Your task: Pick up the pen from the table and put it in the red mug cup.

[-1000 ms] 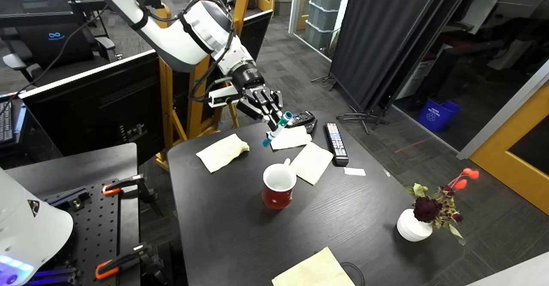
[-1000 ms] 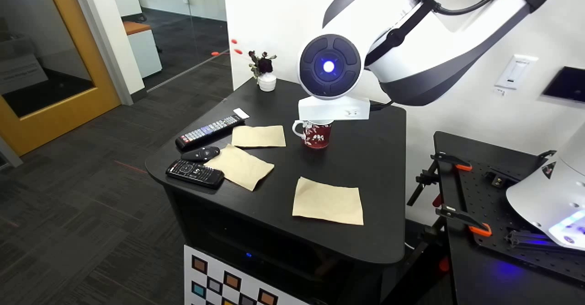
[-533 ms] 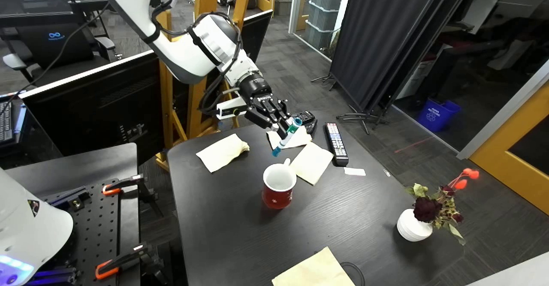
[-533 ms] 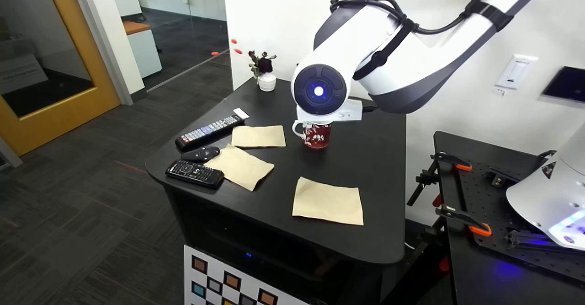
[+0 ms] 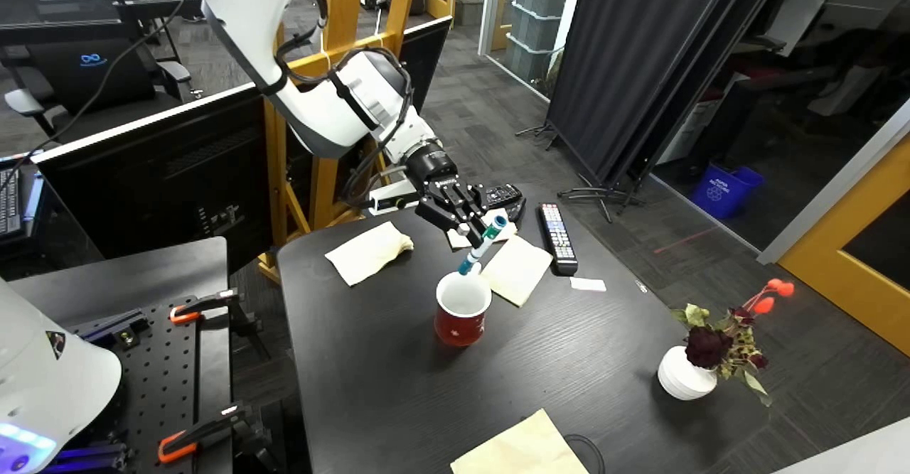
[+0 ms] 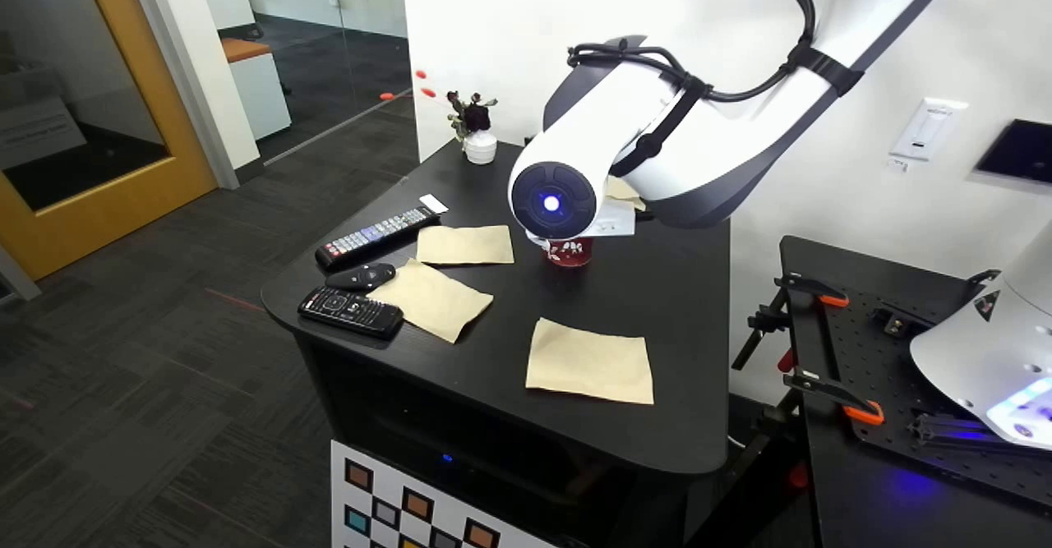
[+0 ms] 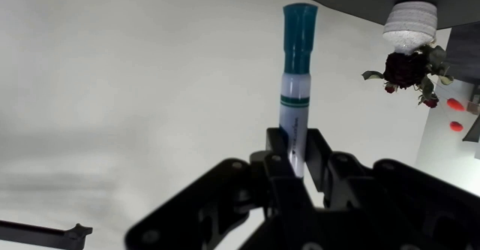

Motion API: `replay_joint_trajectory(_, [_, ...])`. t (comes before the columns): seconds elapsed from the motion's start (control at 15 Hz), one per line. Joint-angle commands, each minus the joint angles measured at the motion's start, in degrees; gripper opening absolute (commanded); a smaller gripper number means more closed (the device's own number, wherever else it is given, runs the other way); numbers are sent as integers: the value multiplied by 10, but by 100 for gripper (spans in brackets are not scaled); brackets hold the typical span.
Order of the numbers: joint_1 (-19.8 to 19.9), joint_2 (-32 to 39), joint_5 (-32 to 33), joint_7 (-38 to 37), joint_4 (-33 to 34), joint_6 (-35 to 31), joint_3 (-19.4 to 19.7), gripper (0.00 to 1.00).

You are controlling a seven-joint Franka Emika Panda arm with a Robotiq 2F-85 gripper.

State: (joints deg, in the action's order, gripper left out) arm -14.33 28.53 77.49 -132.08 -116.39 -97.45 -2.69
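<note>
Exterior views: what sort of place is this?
Probably an office, or an office-like lab: an exterior view shows an office chair, a computer keyboard and a blue recycling bin.

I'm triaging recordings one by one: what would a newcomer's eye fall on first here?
Probably the white arm, reaching over the black table in both exterior views. Next, the tilted teal and white pen gripped in the pincer, its lower end appearing close to the red mug. Then dark flowers in a white pot, off by the table's edge.
</note>
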Motion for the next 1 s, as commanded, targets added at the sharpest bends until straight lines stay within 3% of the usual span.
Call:
replay_joint_trajectory(0.0, [16, 27, 4, -11, 24, 14, -15, 5])
replay_joint_trajectory(0.93, [24, 95, -3, 0, 65, 6, -19, 5])
